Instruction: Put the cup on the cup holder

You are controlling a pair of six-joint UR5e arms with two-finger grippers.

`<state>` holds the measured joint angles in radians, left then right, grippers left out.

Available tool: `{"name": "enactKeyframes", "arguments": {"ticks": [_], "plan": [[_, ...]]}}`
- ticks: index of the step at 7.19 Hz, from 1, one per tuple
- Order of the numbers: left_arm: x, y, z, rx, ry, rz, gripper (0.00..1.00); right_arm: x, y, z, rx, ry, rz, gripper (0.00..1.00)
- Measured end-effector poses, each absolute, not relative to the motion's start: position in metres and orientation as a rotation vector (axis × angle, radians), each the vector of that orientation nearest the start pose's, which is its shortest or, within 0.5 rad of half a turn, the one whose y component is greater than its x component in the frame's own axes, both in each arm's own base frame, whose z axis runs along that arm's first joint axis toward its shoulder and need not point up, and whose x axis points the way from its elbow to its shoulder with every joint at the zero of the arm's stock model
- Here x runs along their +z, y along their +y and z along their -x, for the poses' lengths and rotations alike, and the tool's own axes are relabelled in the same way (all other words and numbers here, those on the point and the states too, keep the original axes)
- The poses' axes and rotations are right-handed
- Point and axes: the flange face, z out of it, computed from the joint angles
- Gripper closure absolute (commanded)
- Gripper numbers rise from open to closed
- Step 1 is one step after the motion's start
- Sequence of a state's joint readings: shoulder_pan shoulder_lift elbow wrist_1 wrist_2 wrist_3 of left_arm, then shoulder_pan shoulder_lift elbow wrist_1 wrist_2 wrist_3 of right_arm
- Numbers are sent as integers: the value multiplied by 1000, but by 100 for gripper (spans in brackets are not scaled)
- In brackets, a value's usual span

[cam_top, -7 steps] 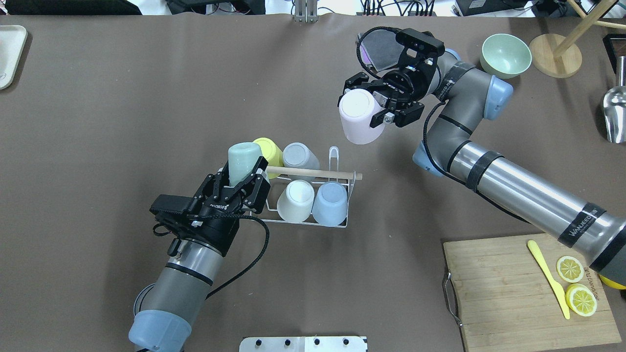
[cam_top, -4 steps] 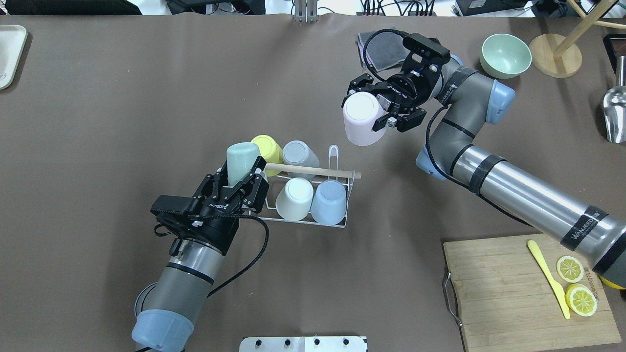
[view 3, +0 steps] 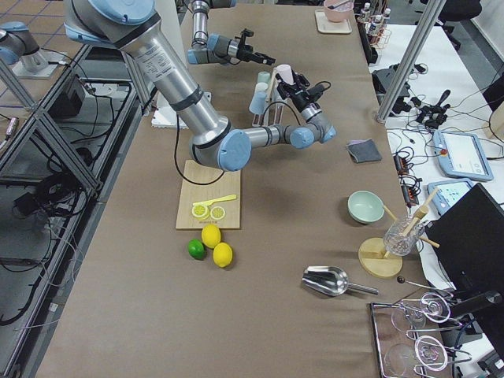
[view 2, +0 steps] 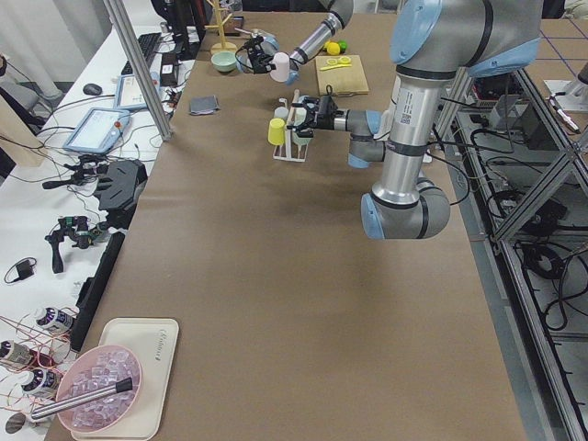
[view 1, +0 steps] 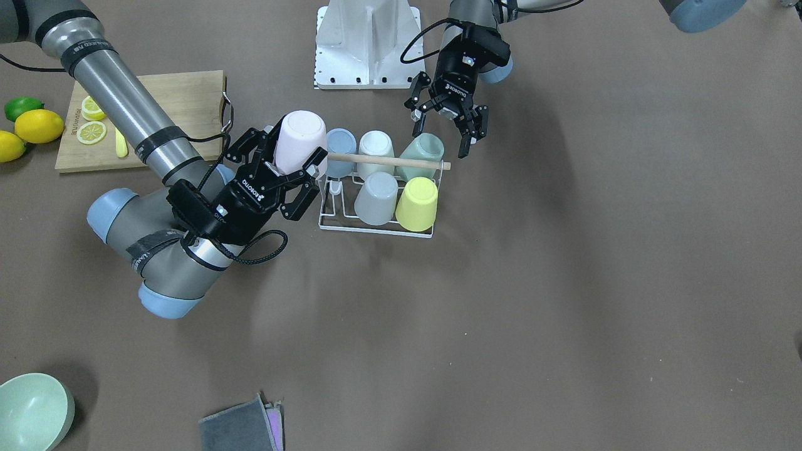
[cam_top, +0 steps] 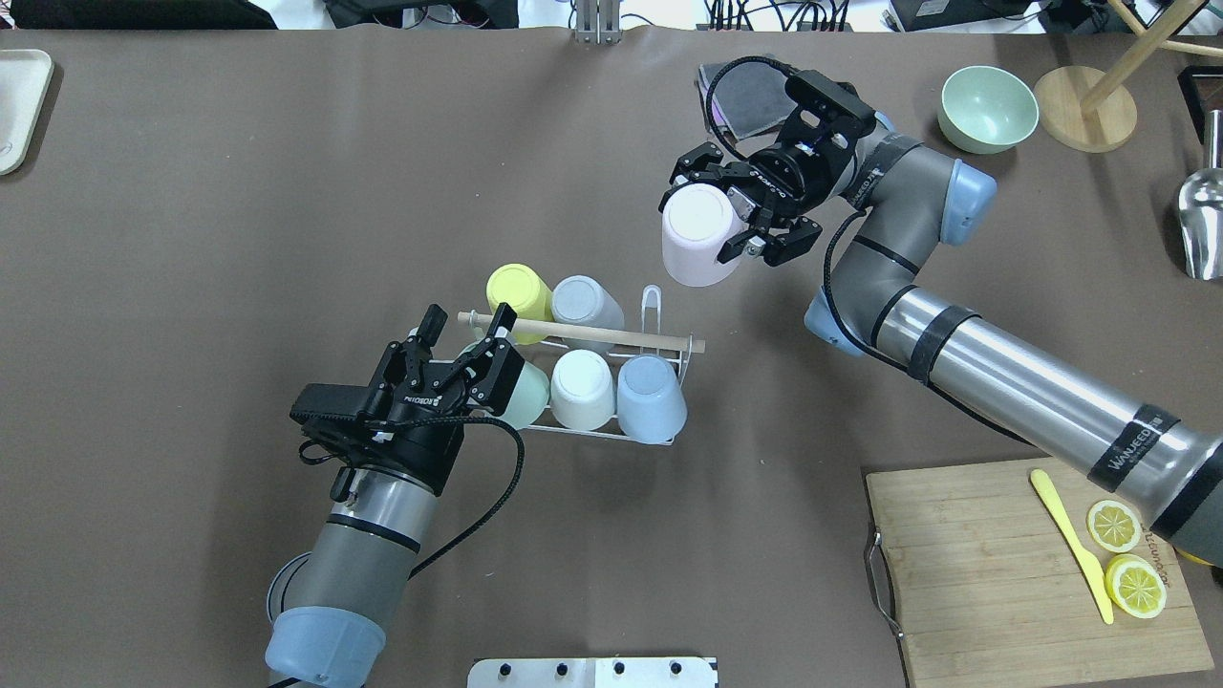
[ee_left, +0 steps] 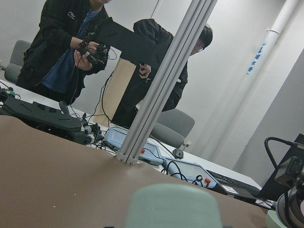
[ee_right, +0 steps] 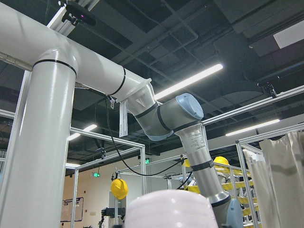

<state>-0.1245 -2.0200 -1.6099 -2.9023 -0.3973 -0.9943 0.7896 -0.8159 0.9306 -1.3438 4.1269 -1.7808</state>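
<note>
The cup holder (cam_top: 611, 336), a white wire rack with a wooden rod, stands mid-table and also shows in the front view (view 1: 388, 161). On it sit upside-down yellow (cam_top: 516, 290), grey (cam_top: 583, 301), white (cam_top: 583, 401), blue (cam_top: 652, 397) and mint cups (cam_top: 524, 394). My left gripper (cam_top: 466, 330) is open over the mint cup (view 1: 425, 150), which rests on the rack. My right gripper (cam_top: 712, 215) is shut on a pink cup (cam_top: 697, 239), held base-up in the air beyond the rack's right end. In the front view this gripper (view 1: 288, 155) holds the pink cup (view 1: 302, 139) close beside the rack.
One wire peg (cam_top: 652, 298) at the rack's far right stands bare. A wooden board (cam_top: 994, 573) with lemon slices and a yellow knife lies at the near right. A green bowl (cam_top: 987, 107), a grey cloth (cam_top: 740, 96) and a metal scoop (cam_top: 1202, 220) lie at the far right.
My left gripper has released the mint cup onto the rack's near-left spot and opened. The right gripper with the pink cup has shifted only slightly.
</note>
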Motion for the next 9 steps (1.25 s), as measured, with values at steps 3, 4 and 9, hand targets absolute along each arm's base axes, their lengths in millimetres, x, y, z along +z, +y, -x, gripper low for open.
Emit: {"name": "enactKeyframes", "arguments": {"ticks": [3,4,9], "plan": [[246,-295,-503,-745,1174,-1272,2,320,-580,481,949,2414,1491,69],[238,-310,-487,-775,1177,-1290,3,318,-575,490,946,2420,1475,69],[235,-443,-394,-719,1155,-1387,3,308,-569,517,938,2443,1433,69]]}}
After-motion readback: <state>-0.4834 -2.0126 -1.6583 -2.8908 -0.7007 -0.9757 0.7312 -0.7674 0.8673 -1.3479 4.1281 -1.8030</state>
